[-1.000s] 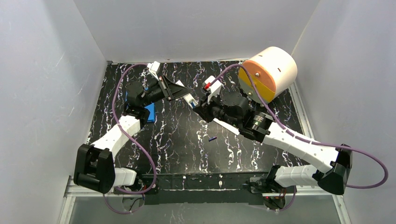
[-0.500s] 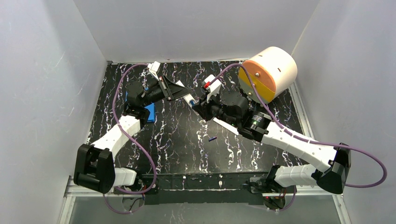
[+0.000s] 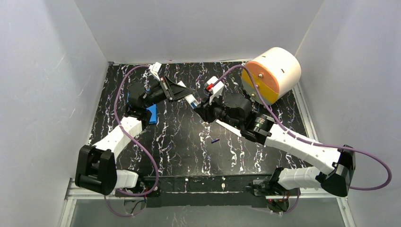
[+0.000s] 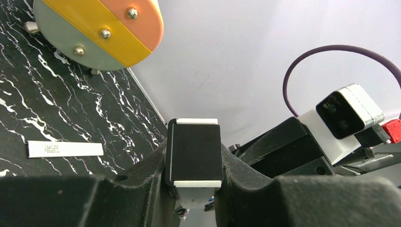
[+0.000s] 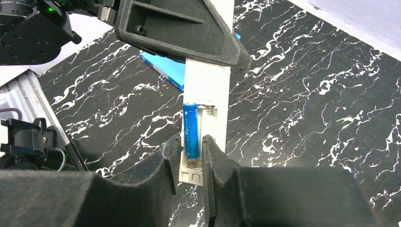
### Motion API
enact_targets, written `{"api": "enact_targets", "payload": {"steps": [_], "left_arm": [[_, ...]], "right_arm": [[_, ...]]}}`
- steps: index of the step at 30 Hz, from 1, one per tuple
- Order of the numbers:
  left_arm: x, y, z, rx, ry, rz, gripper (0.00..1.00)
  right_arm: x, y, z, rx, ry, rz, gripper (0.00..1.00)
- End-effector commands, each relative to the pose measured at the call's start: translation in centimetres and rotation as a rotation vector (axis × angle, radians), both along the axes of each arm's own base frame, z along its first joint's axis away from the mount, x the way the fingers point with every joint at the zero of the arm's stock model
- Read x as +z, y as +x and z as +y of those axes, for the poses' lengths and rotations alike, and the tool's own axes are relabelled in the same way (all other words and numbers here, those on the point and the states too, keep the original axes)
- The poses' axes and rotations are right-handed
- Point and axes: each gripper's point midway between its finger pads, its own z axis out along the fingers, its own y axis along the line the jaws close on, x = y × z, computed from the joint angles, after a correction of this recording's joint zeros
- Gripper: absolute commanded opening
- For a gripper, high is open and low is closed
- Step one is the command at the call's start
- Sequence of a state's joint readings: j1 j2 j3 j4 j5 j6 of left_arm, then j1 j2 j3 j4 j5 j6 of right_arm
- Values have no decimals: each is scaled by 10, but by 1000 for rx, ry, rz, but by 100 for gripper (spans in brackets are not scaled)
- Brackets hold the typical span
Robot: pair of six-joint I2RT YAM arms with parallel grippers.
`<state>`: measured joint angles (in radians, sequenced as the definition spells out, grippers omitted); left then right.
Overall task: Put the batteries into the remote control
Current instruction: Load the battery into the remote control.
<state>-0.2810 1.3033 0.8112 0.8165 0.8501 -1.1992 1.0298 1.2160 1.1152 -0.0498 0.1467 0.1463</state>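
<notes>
The left gripper [image 4: 194, 171] pinches the remote [image 5: 218, 85] aloft, recess [image 5: 208, 130] turned toward the right gripper [image 5: 191, 152] for loading, whose tips flank a battery [image 5: 191, 127] seated in it, gripping or loose I cannot tell; the other battery [image 3: 215, 140] lies on the table [image 3: 179, 146].

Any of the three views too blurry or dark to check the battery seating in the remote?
Right wrist: battery and remote control sharp, evenly lit; only its own near fingers are dark and soft. Left wrist: in focus, no glare, but the recess is not visible. Top external: flat light, faint shadows, remote control too small for detail.
</notes>
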Motion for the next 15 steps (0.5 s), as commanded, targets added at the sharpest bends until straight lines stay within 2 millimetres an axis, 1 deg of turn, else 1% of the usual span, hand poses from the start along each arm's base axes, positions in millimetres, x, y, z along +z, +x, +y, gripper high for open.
{"api": "enact_targets", "payload": {"steps": [1,4,6,8,11,15], "left_arm": [[21,-9,1,-20,-41,-56,5],[20,-10,1,-19,-37,-60,5],[18,-9,1,-17,-36,-58,5],[16,-8,1,-13,-32,-59,5],[13,-5,1,-5,-28,-58,5],[9,-1,1,4,-25,-50,5]], "right_arm": [[-7,-2,0,10,-22,3,33],[-4,-2,1,10,-11,1,35],[4,-2,1,6,11,1,37],[18,-1,-1,-10,43,-6,41],[34,1,-8,-42,89,-20,50],[50,2,-14,-57,151,-13,59]]}}
